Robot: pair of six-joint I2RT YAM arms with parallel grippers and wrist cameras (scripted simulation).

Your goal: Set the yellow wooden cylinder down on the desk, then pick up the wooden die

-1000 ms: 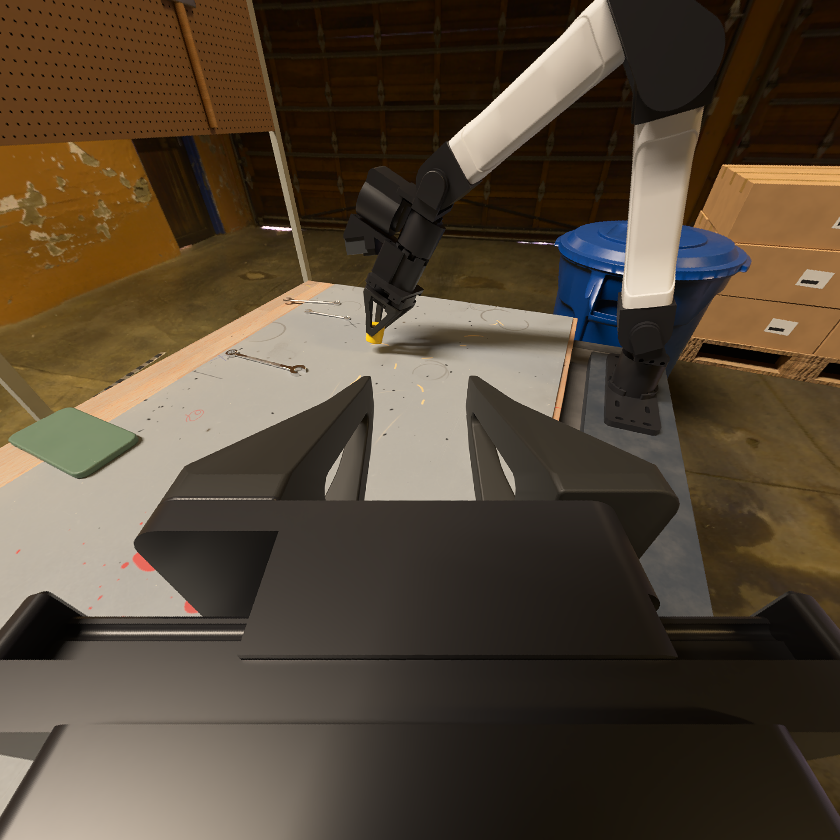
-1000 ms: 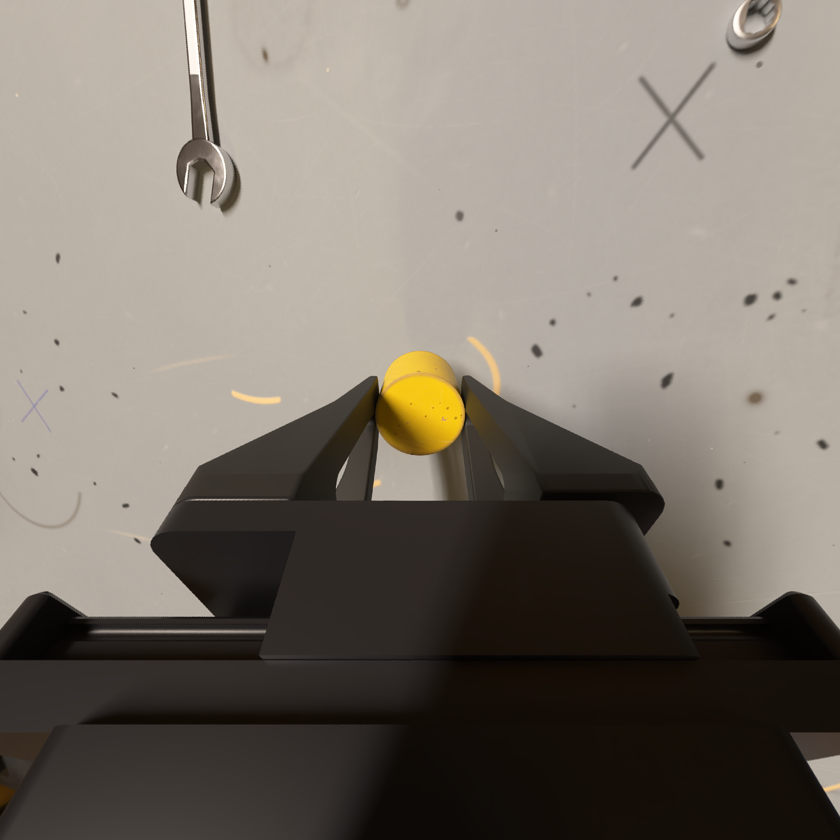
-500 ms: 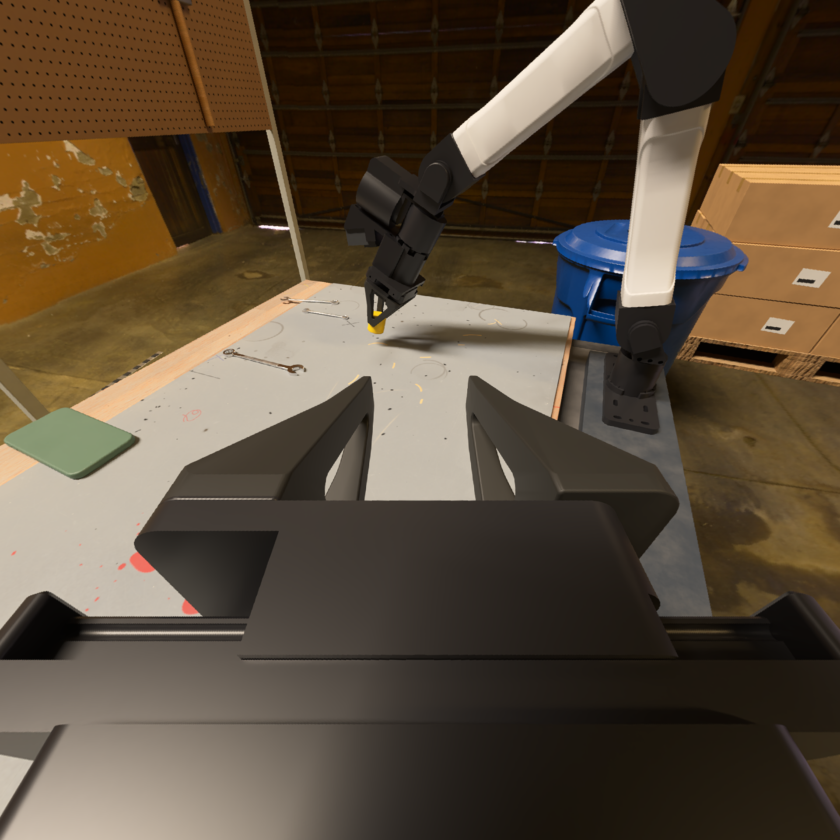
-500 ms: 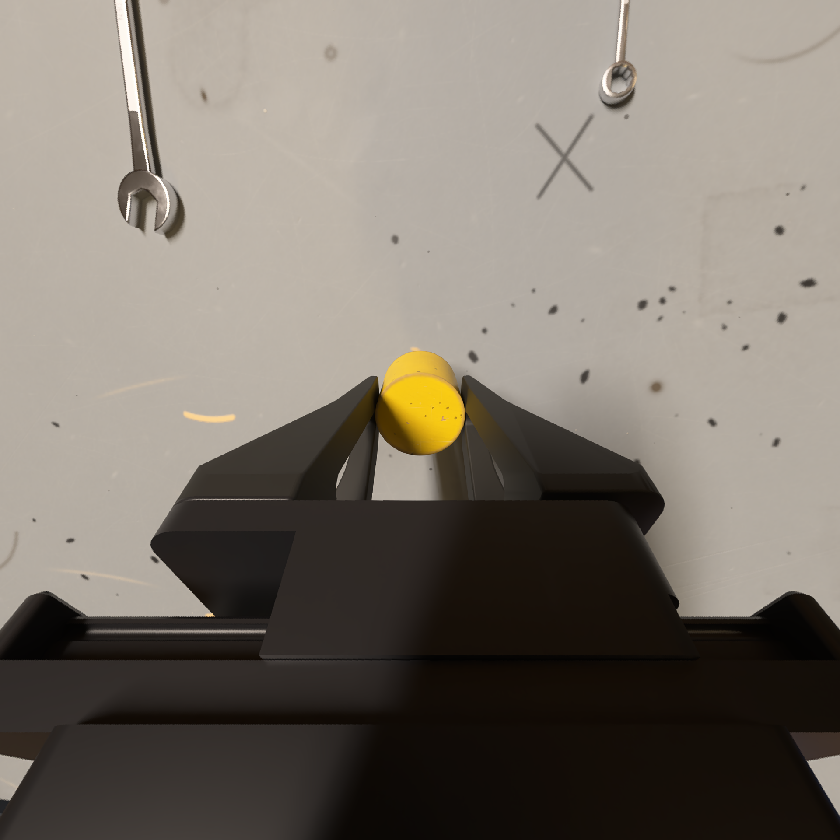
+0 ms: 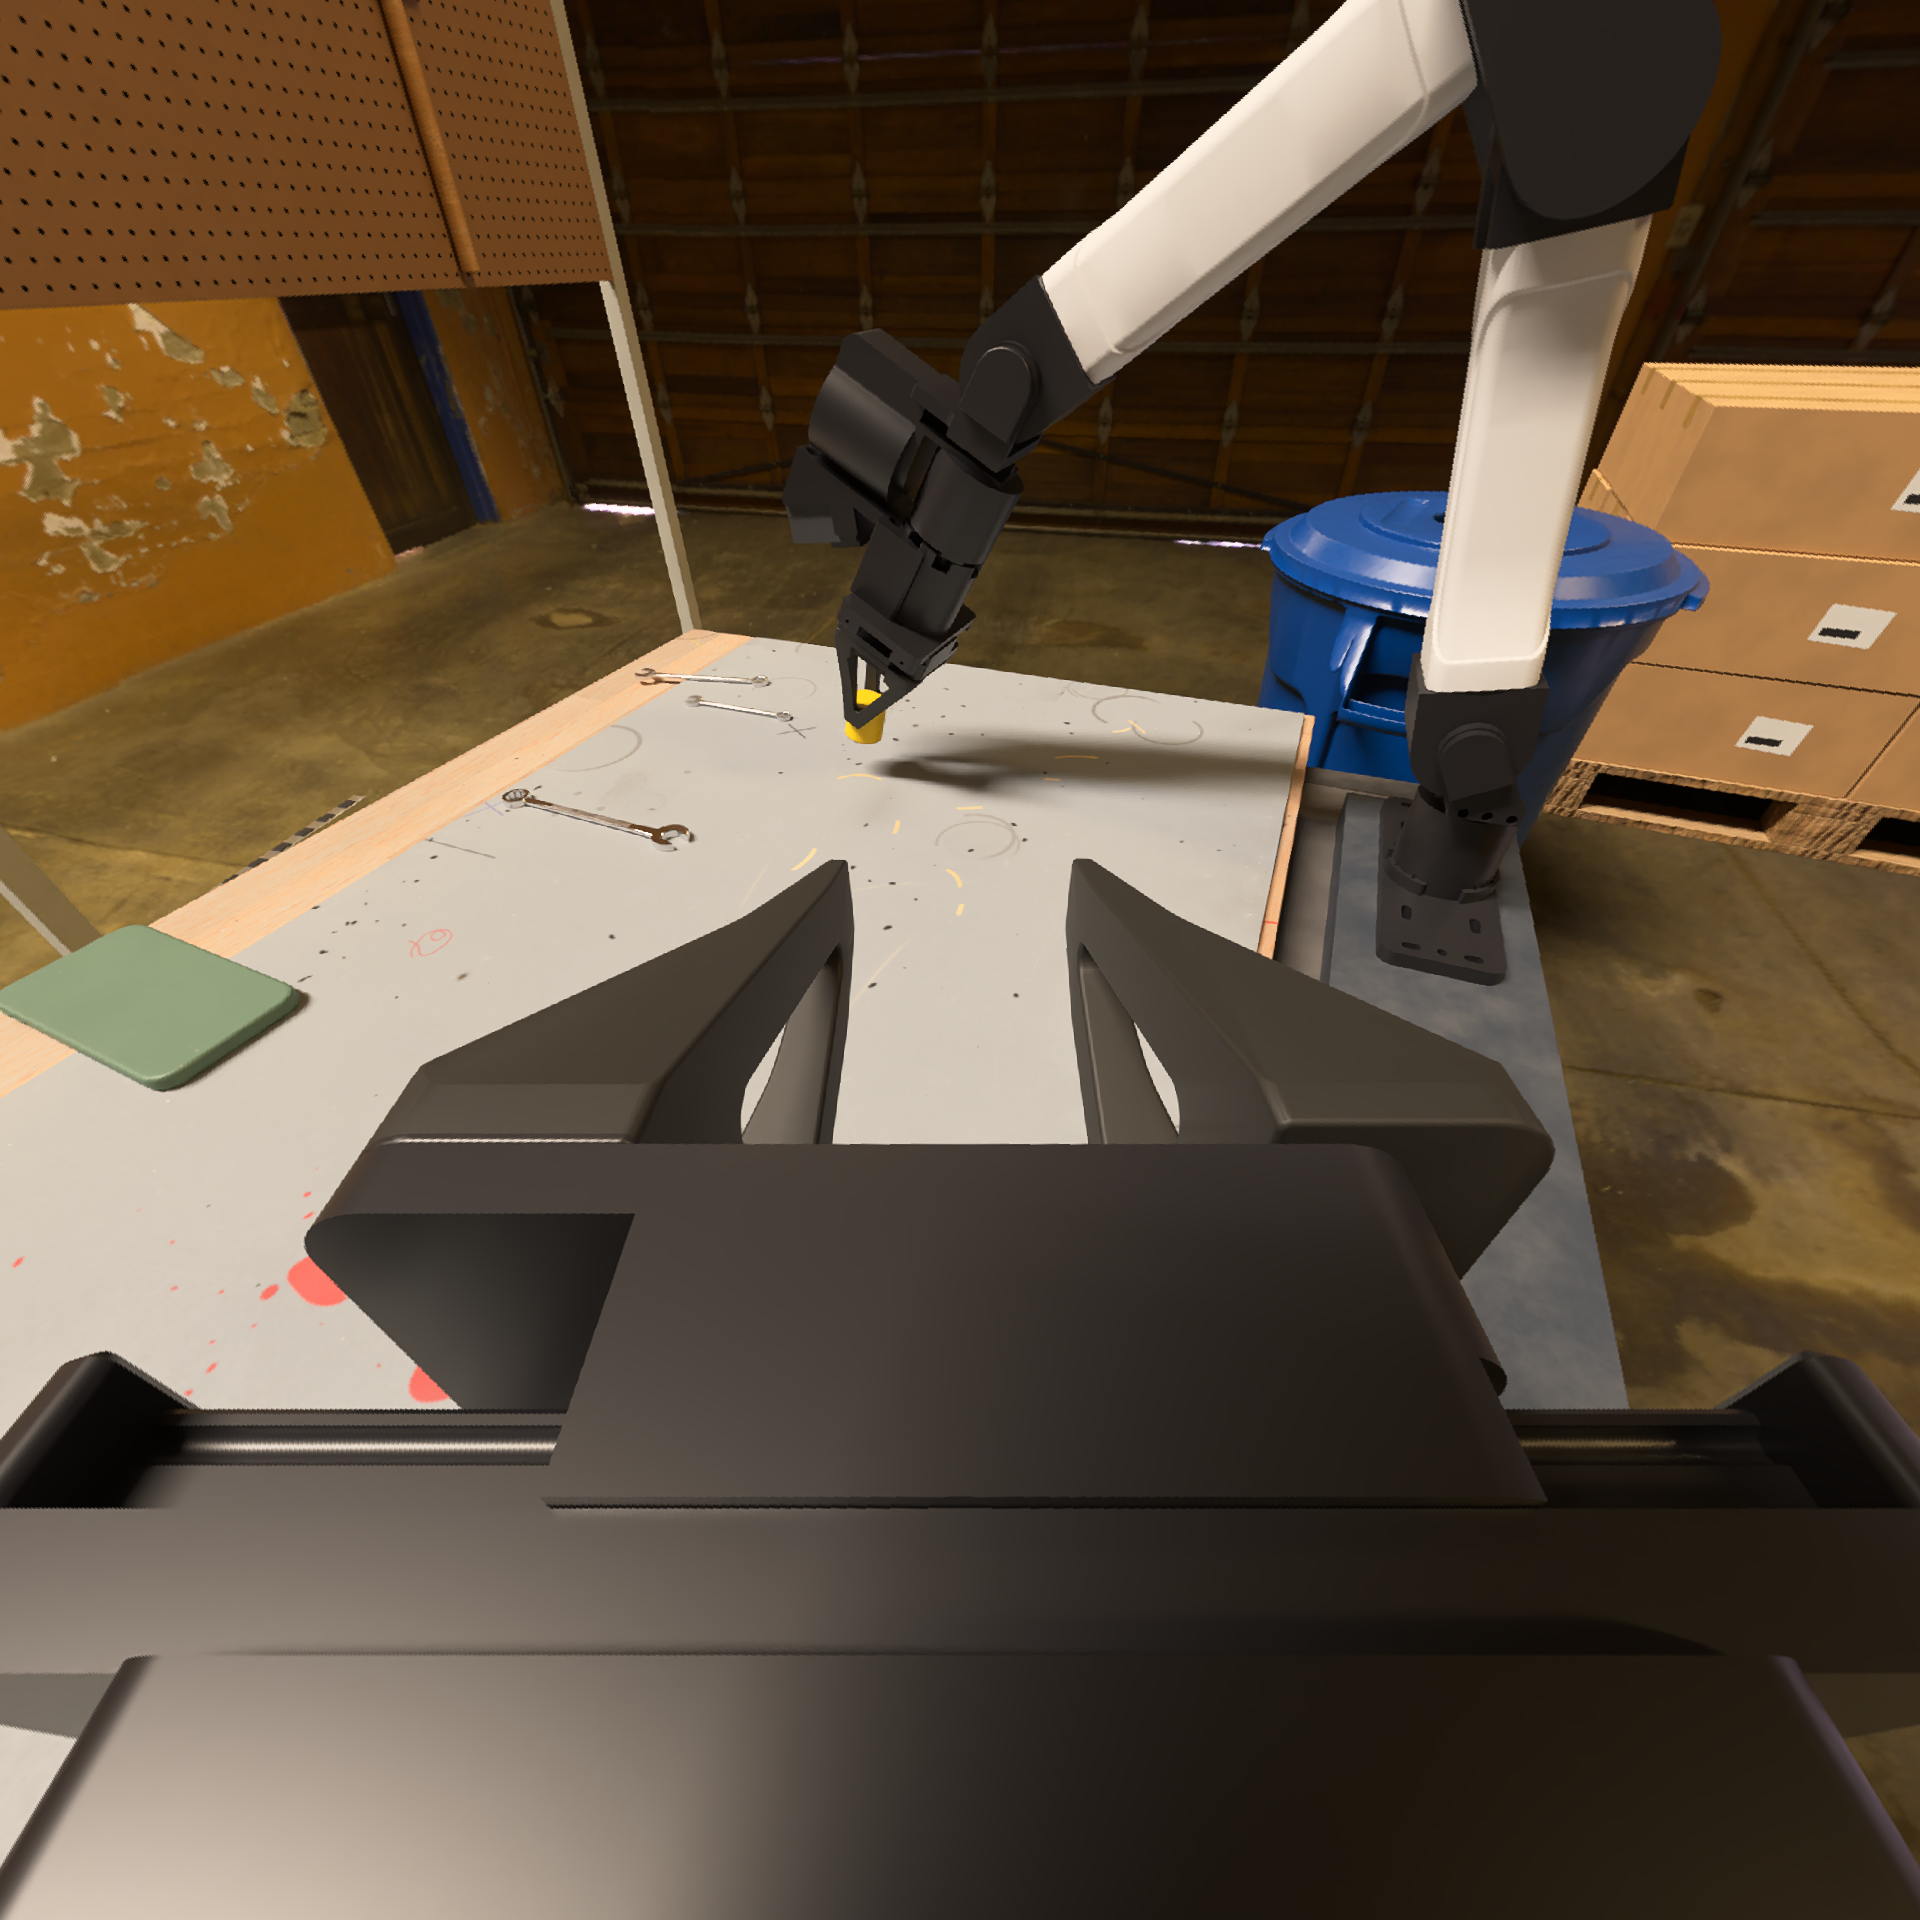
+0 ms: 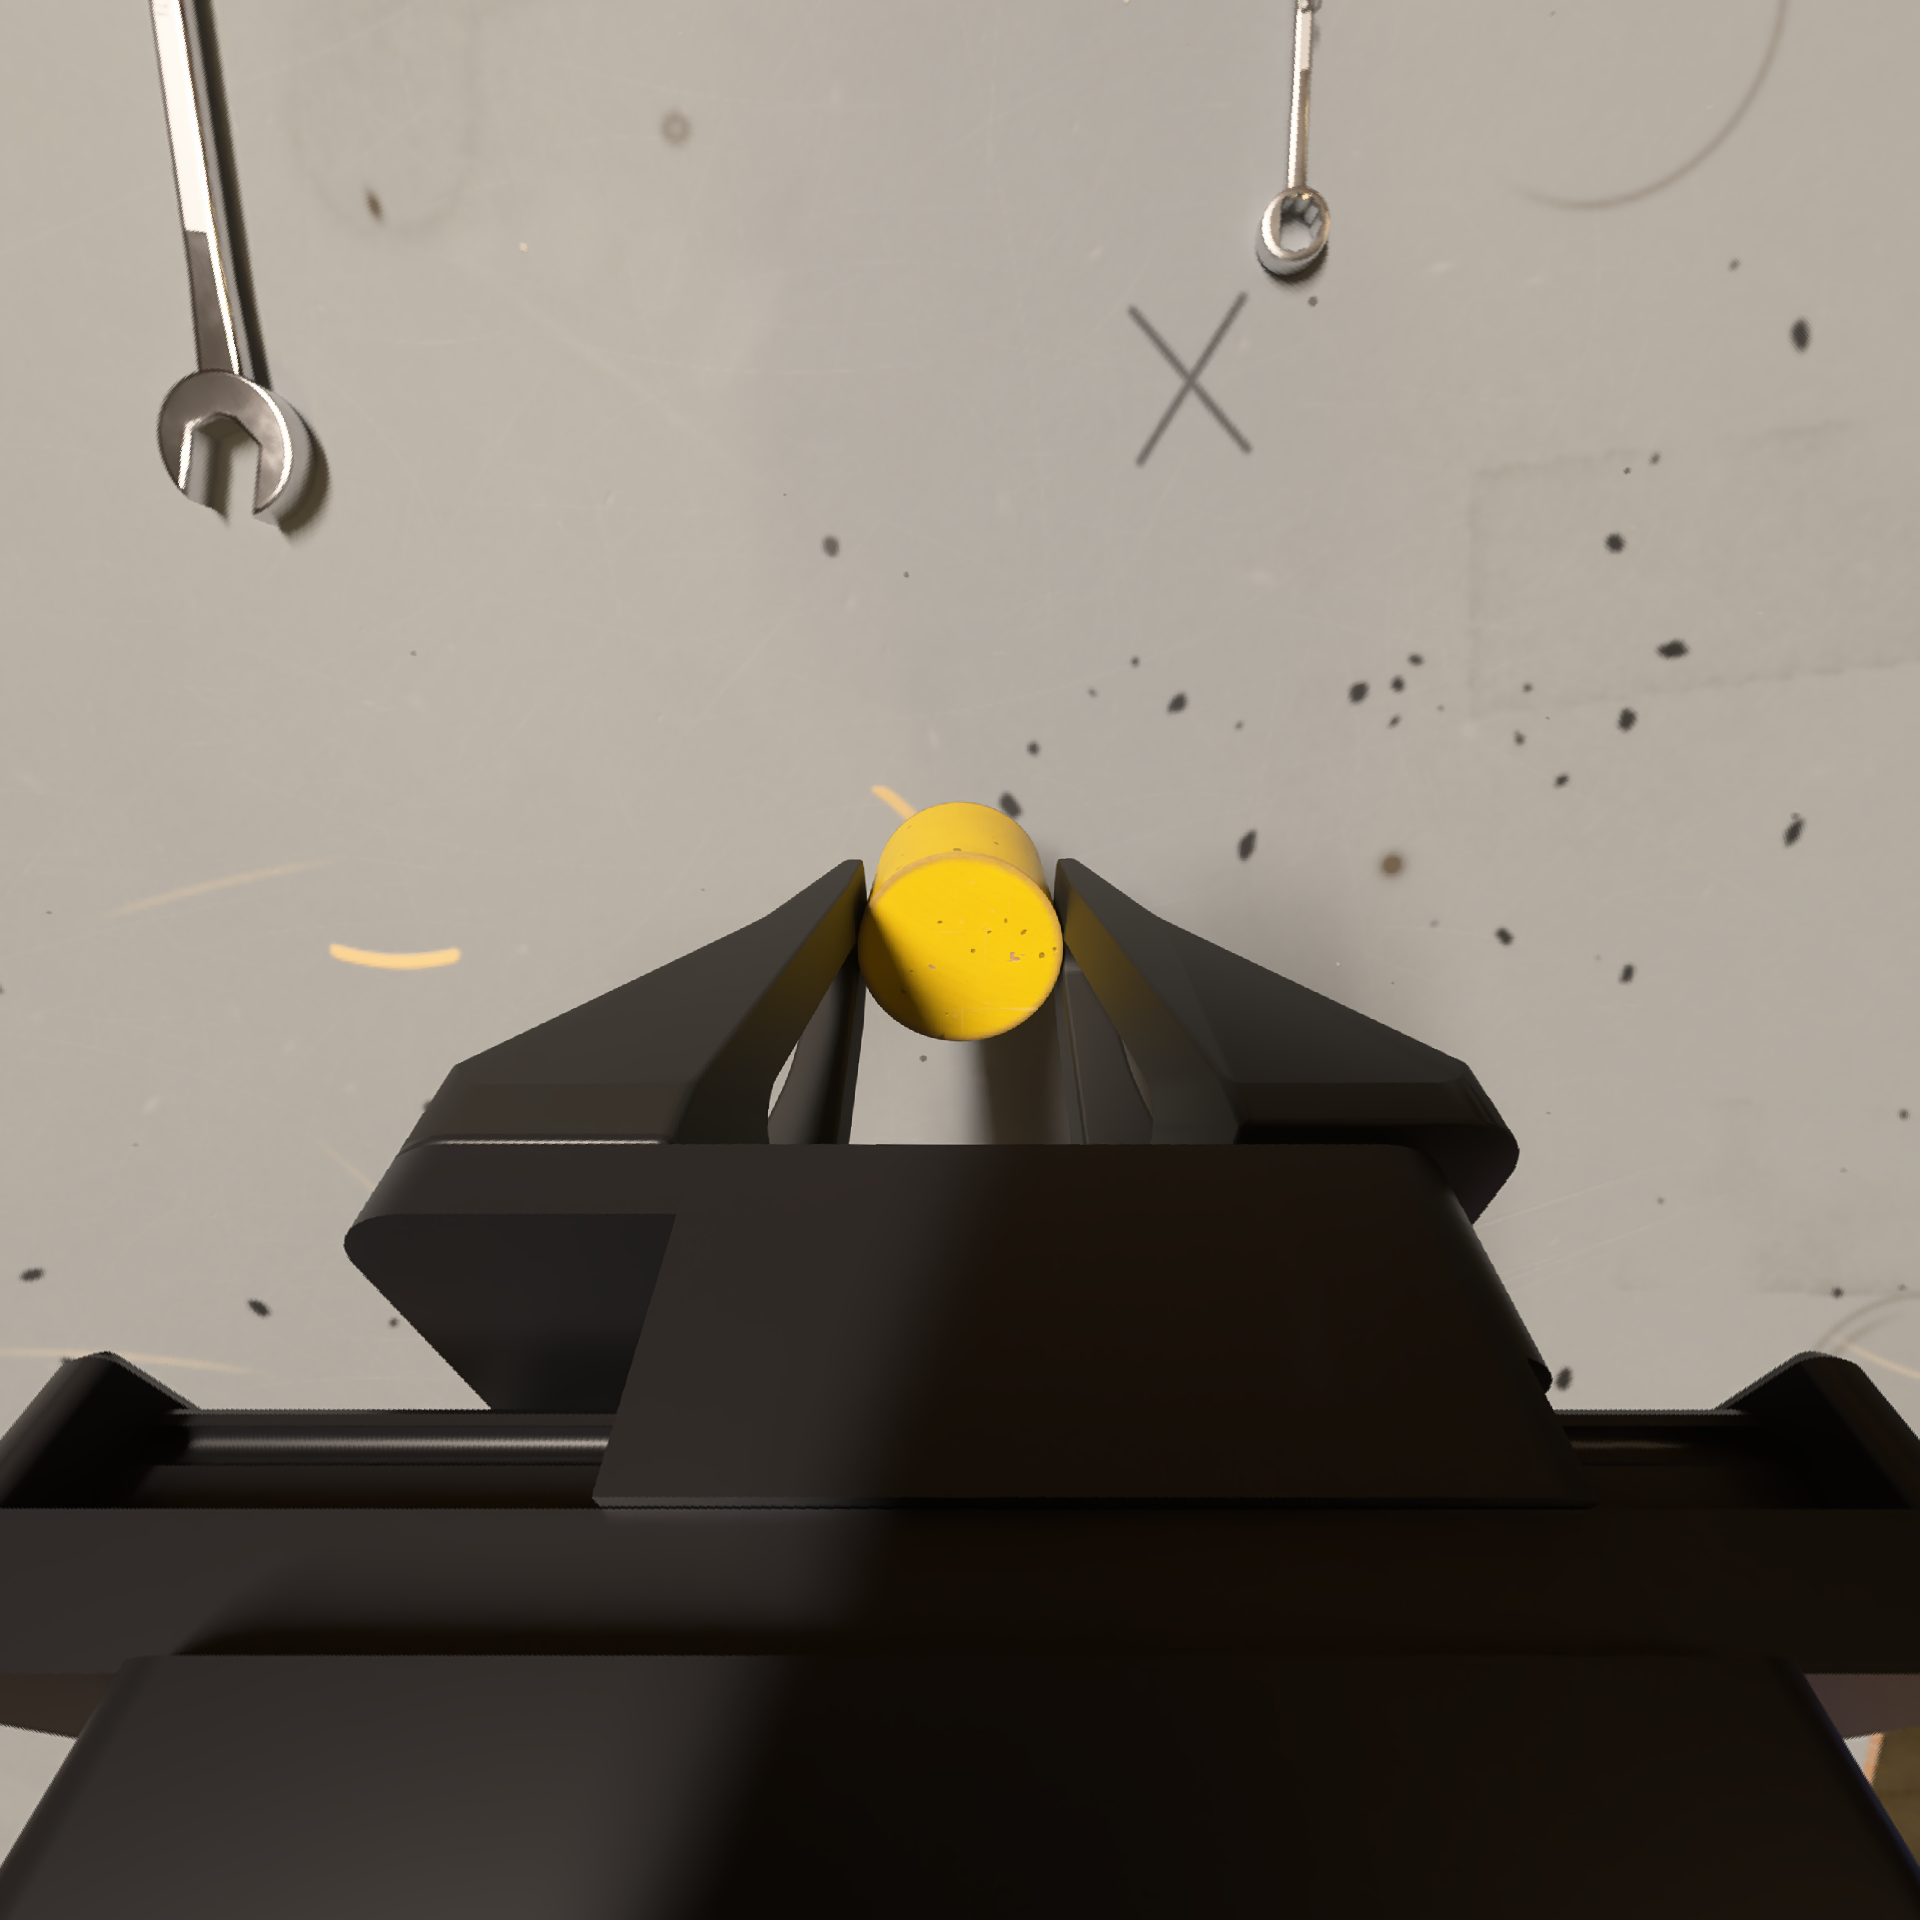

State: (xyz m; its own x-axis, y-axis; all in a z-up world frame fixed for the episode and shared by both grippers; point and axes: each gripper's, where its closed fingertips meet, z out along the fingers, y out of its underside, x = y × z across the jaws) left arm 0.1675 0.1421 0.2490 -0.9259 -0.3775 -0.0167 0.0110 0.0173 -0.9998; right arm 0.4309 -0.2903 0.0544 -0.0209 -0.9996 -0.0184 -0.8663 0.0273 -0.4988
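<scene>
Near far desk edge: right gripper clamping yellow wooden cylinder upright, hanging just above surface beside small wrenches. Left gripper hovering mid-desk, fingers parted, gripping nothing. Not seeing wooden die.

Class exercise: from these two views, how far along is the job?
Done: nothing yet. In hand: the right gripper grips the yellow cylinder, low over the desk; contact unclear. Left: release it, then pick up the die, which shows in neither view. The left gripper is open, empty.
</scene>
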